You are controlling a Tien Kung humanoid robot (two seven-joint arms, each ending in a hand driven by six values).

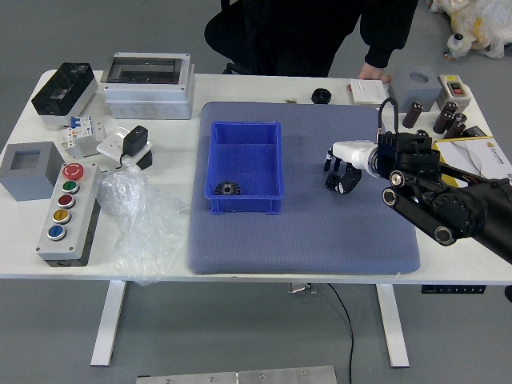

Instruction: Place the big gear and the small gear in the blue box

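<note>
At the desk's [160,260] left edge sits a grey block [30,182], with a button panel [70,212] running toward the near-left corner. A crumpled clear bag [142,224] lies beside it, and a white case [148,102] stands along the far edge. On the blue-grey mat [304,248], left of its middle, is the blue box [274,206]; the big gear [227,188] lies inside, by the box's near edge and left corner. A person in black [300,36] stands at the far edge, one hand [373,72] near a white square piece [367,92]. The robot's right hand [362,155] is low over the mat's right part, at the partly hidden small gear [331,182]; whether it grips the gear, I cannot tell.
</note>
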